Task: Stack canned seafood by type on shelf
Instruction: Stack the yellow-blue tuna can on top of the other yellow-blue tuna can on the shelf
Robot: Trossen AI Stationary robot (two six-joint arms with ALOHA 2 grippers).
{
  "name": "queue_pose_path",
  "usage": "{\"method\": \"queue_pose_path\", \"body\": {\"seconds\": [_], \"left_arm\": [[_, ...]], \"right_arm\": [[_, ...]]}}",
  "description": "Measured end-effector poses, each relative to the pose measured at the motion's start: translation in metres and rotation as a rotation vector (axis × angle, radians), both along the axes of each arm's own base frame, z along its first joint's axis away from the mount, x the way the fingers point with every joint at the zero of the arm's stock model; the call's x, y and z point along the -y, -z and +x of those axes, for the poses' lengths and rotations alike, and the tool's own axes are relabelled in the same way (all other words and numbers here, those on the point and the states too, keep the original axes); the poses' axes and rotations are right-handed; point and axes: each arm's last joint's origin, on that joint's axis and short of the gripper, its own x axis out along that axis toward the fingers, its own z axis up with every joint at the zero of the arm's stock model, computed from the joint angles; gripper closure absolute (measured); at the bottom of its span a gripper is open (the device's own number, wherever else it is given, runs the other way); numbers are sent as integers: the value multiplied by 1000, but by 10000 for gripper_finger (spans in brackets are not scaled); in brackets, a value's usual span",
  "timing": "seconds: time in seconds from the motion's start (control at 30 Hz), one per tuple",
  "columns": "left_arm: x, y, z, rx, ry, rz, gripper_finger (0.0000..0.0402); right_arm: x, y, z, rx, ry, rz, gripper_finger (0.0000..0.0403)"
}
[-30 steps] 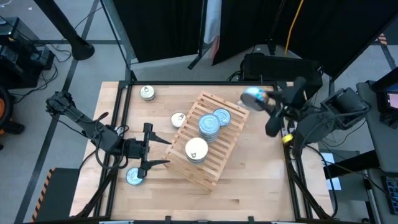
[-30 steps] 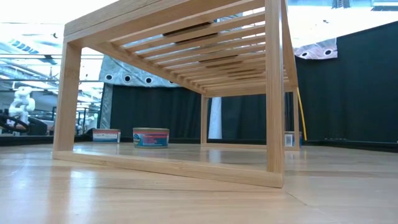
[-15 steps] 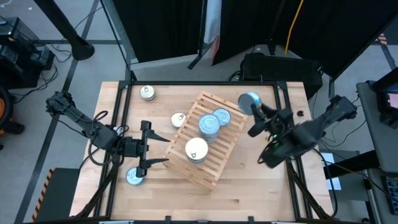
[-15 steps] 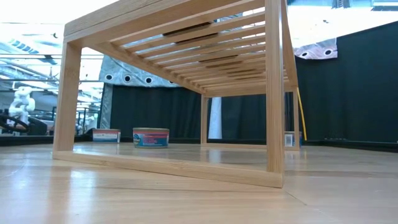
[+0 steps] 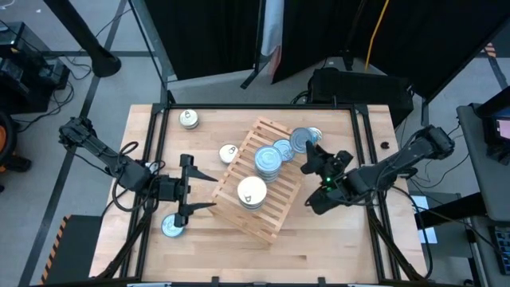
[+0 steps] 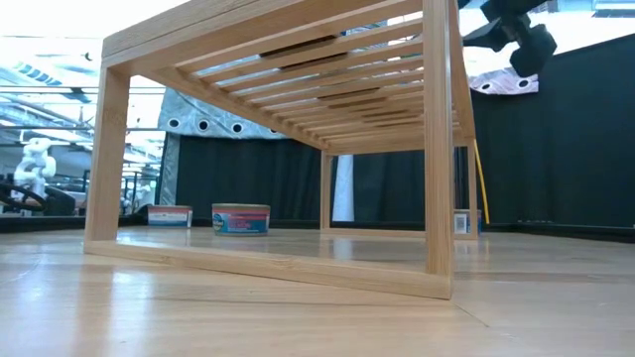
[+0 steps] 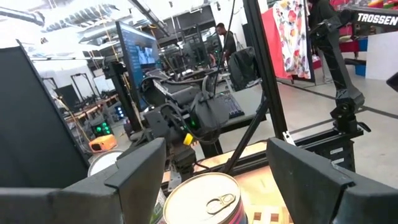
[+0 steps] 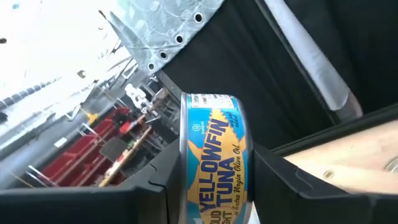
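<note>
R gripper (image 5: 312, 153) pinches a flat round blue-label "Yellowfin Tuna" tin (image 8: 214, 165) on its edge, fingers on the two flat faces; in the high view the tin (image 5: 303, 139) sits over the far right corner of the light-wood slatted rack (image 5: 275, 219), just beside a blue-top tin (image 5: 282, 149) lying on the slats. Also on the rack: a stack of blue-top tins (image 5: 268, 162) mid-rack and a white pull-tab stack (image 5: 252, 191) nearer the front. L gripper (image 5: 202, 191) is spread wide, nothing in it, near the rack's left edge, high over the smooth wooden tabletop (image 5: 319, 247). Loose tins on the tabletop: a silver pull-tab one (image 5: 189, 119) at far left, another (image 5: 229, 153) touching the rack's left side, a blue-top one (image 5: 172, 226) front left by the L arm. L wrist view: a pull-tab tin top (image 7: 205, 200) shows between the spread fingers.
</note>
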Motion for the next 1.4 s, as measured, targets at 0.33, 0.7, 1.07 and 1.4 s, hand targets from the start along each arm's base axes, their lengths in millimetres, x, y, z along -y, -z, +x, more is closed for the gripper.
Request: {"method": "queue_pose_path", "body": {"seconds": [0.33, 0.7, 1.07, 1.4], "left_arm": [[0, 1, 0, -4, 0, 2, 114], [0, 1, 0, -5, 1, 2, 114], [0, 1, 0, -8, 0, 3, 114], [0, 1, 0, -9, 1, 4, 114]], "right_arm": [[0, 0, 14, 31, 4, 39, 266], [11, -1, 26, -21, -46, 129, 266], [20, -1, 32, -79, -131, 215, 266], [19, -2, 33, -87, -154, 222, 247]]}}
